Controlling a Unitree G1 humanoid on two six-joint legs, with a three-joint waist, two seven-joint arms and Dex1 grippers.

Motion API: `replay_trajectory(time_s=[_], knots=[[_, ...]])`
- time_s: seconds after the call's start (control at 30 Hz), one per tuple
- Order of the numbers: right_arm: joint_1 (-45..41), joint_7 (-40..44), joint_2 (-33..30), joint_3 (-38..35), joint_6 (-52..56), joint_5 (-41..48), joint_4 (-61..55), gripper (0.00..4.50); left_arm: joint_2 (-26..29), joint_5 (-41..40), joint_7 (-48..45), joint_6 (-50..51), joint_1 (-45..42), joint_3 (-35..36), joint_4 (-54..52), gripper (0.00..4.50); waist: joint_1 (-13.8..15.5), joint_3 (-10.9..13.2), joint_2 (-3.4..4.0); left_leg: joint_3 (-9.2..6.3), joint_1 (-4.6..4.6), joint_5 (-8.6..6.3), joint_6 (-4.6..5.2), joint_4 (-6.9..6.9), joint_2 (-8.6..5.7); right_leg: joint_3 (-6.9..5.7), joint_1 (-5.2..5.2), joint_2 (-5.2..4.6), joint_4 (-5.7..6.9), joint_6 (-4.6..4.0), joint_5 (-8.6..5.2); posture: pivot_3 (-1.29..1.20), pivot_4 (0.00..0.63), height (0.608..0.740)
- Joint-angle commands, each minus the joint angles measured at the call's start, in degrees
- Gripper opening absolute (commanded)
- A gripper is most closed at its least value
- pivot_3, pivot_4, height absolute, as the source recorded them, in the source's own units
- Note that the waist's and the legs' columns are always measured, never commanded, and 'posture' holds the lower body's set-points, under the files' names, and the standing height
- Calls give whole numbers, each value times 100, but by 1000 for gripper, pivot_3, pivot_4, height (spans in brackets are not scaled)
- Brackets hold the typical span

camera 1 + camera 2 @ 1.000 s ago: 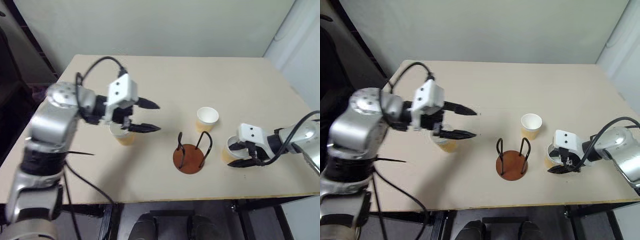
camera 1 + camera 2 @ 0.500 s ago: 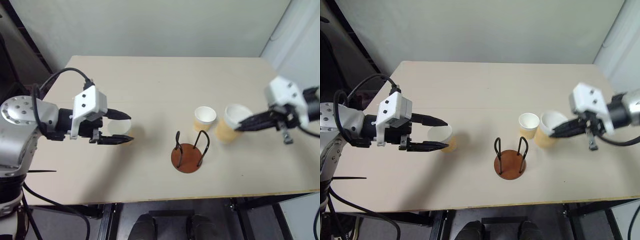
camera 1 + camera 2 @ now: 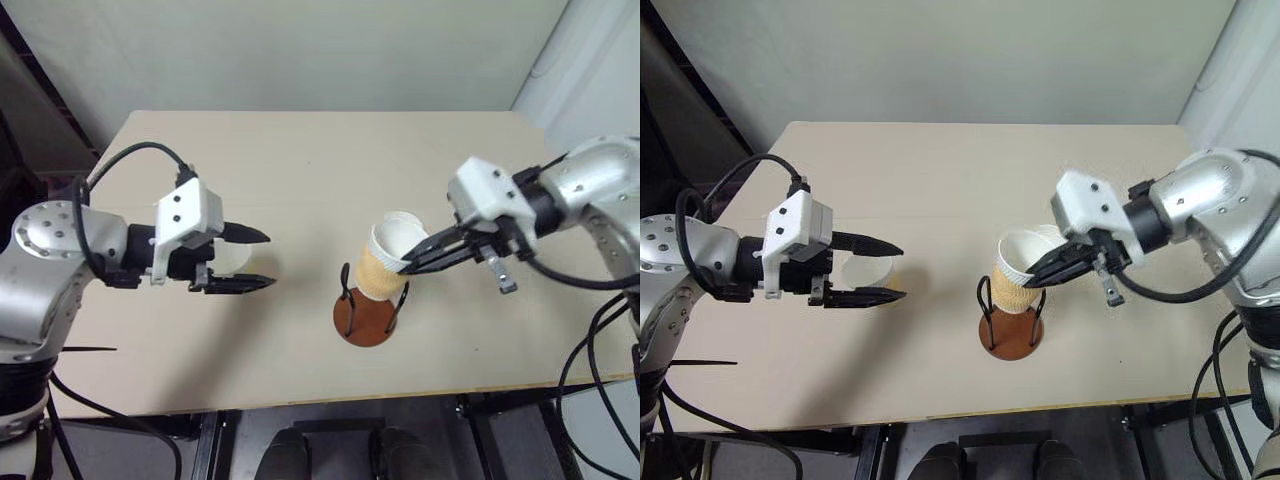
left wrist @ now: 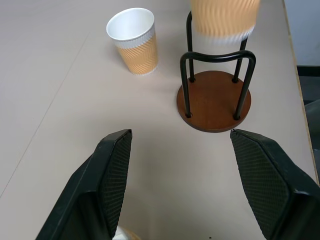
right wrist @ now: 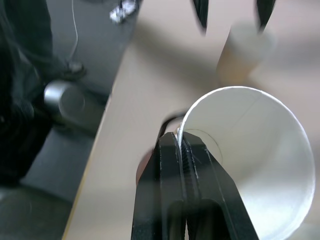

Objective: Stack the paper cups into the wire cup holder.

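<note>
My right gripper [image 3: 406, 267] is shut on the rim of a paper cup [image 3: 383, 263] and holds it tilted just above the wire cup holder [image 3: 364, 312], a brown disc with two black wire arches. Looking along that gripper, its fingers [image 5: 181, 150] pinch the white rim of the held cup [image 5: 250, 170]. A second cup [image 4: 134, 40] stands upright on the table just behind the holder. My left gripper [image 3: 268, 261] is open at the left, well above a third cup [image 3: 865, 272] that stands on the table.
The beige table [image 3: 330, 160] stretches back to a pale wall. Its front edge runs just below the holder. The wire cup holder [image 4: 215, 97] stands a short way from the left gripper's fingers [image 4: 116, 165].
My right gripper has shut on the cup at the right, lifted it off the table and carried it left over the holder. The left gripper stays open above its cup.
</note>
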Motion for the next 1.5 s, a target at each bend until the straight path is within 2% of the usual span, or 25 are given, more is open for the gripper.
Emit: replay_trajectory(time_s=[0.03,0.2,0.3,0.43,0.53,0.63,0.7,0.9,1.07,1.17,1.4,1.5], knots=[[-54,-97,81,-7,-180,-240,-46,32,21,-122,127,43,28,61,-237,3371,-1,0,0,1,0,0,0,0,1,0,-1,-1,0,-1,2,0,150,740],[-47,-196,270,219,-275,-599,1,32,101,-154,186,53,17,60,-221,3371,-2,0,0,0,3,0,0,3,10,0,-3,0,0,-17,9,0,150,740],[-48,-168,315,280,-258,-670,-36,599,70,-129,251,70,-93,-39,-212,3371,-2,0,0,9,2,0,0,7,47,-1,-3,4,0,-22,13,0,150,740],[-107,-118,291,289,-402,-848,68,1979,-207,261,716,47,-479,-504,1,3371,5,0,0,11,2,1,-1,12,48,-2,-2,7,0,-25,14,0,150,740],[-337,-31,332,143,-570,-885,436,3059,-758,622,1247,29,-966,-931,309,3371,10,0,0,12,2,2,-3,16,48,-1,0,5,0,-27,17,0,150,740],[-804,-379,559,307,-1117,-1551,1764,3059,-1519,1136,1786,45,-1526,-1551,851,3371,8,0,0,17,3,6,-8,21,51,-1,0,0,-6,-25,35,0,150,740],[-986,-525,734,512,-1569,-2012,2597,3059,-1801,1288,1802,-1,-1649,-1812,1080,3371,10,0,0,16,4,9,-9,21,53,0,-1,-7,-17,-17,57,0,150,740],[-1246,-618,1407,889,-2817,-2916,4685,3059,-2207,1569,1642,-42,-1881,-2360,1447,3371,13,1,1,14,-7,10,-8,4,57,1,-32,-6,-16,24,89,0,150,740],[-1284,-571,1784,867,-3268,-3189,5423,3059,-2306,1661,1655,-19,-1847,-2340,1427,3371,15,2,3,19,-27,35,-54,-37,61,0,-67,2,-16,26,90,0,150,740],[-1265,-568,1906,846,-3429,-3296,5599,2502,-2292,1692,1660,8,-1784,-2303,1358,3371,21,2,3,20,-27,41,-72,-50,62,0,-68,1,-22,26,90,0,150,740],[-1338,-452,2059,678,-3582,-3280,5725,19,-2174,1583,1699,69,-1693,-1919,1242,3371,23,2,3,20,-26,41,-76,-48,61,0,-67,-2,-14,24,91,0,150,740],[-1370,-115,1950,419,-3517,-2964,5405,19,-2161,1535,1706,116,-1718,-1755,1301,3371,24,2,3,20,-25,45,-81,-47,61,-1,-67,-2,-13,18,95,0,150,740]])
